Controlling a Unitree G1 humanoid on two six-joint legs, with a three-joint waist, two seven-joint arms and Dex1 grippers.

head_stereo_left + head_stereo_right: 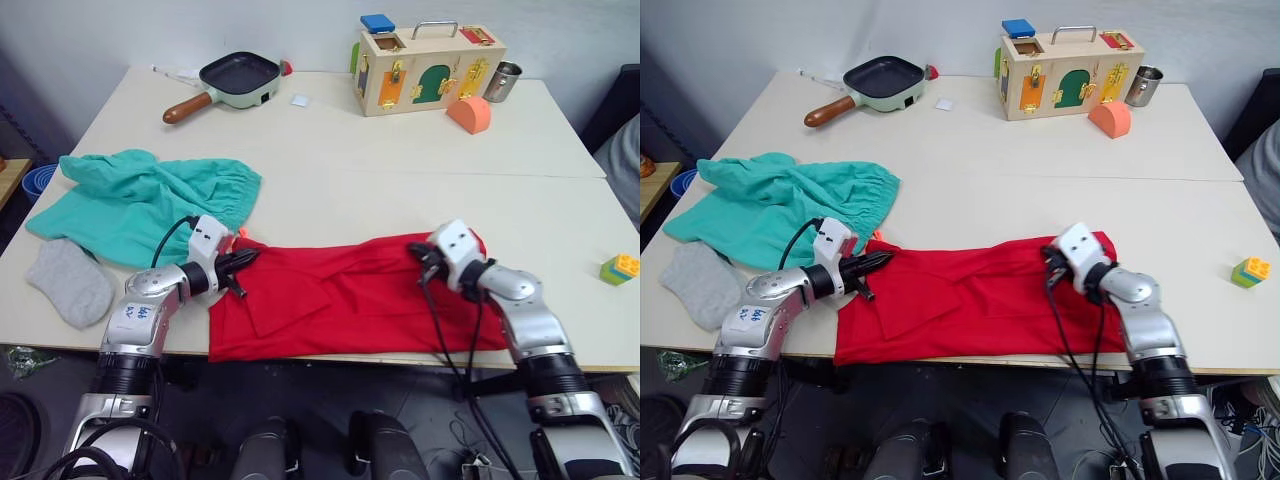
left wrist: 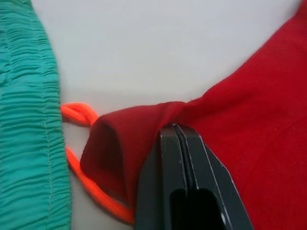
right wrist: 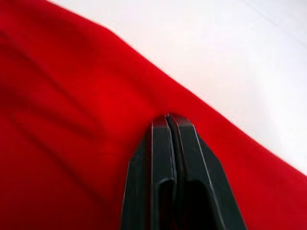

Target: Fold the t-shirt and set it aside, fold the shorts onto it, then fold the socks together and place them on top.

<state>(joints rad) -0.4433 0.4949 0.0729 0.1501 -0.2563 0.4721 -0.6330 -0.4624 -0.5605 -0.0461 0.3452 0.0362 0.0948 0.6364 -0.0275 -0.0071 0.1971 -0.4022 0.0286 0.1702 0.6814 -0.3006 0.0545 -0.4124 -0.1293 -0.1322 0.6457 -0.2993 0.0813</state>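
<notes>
At the table's (image 1: 330,130) left edge lies a grey sock (image 1: 70,282), just beside the teal shorts (image 1: 140,205), which spread toward the middle; their orange drawstring (image 2: 79,143) touches the t-shirt's corner. The left gripper (image 2: 178,129) is clamped tight on that left corner of the red t-shirt (image 1: 340,300). The shirt lies flat along the near edge, its long axis running left to right between the two arms. The right gripper (image 3: 168,120) is closed on top of the shirt, just inside its far right edge. Far back stand a frying pan (image 1: 235,80), holding nothing, a wooden latch box (image 1: 425,70) and a metal cup (image 1: 503,80)
</notes>
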